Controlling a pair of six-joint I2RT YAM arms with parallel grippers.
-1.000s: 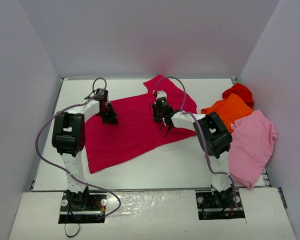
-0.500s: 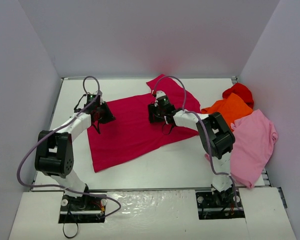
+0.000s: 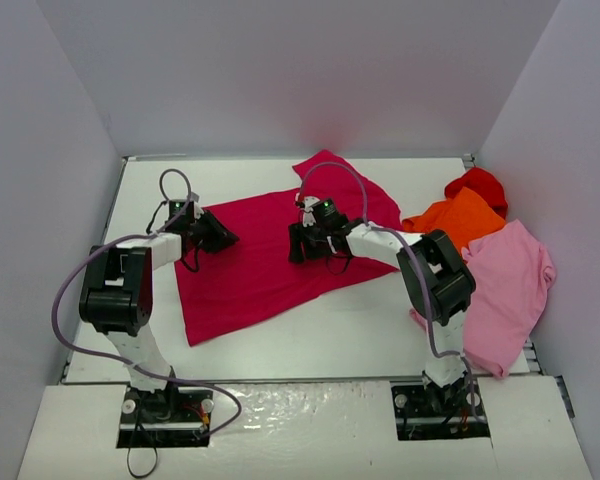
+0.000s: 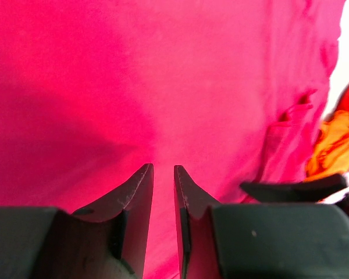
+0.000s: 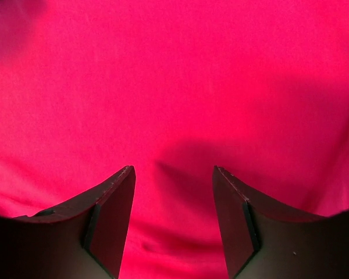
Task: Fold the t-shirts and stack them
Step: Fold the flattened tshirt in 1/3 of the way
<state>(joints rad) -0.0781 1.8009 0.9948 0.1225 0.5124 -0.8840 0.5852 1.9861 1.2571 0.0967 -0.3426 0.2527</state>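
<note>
Left fingers [image 4: 144,183] cracked slightly apart, right fingers [image 5: 117,197] wide apart; both sit low over the crimson t-shirt [image 3: 265,265] spread on the bench [image 3: 370,325], gripping nothing.

Crimson tee [image 3: 270,255] flat; 3 tees [image 3: 505,275] heaped right.

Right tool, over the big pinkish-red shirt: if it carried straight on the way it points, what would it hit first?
The crimson t-shirt. In its wrist view the right tool points open-fingered at cloth filling everything ahead; how near is unclear.
</note>
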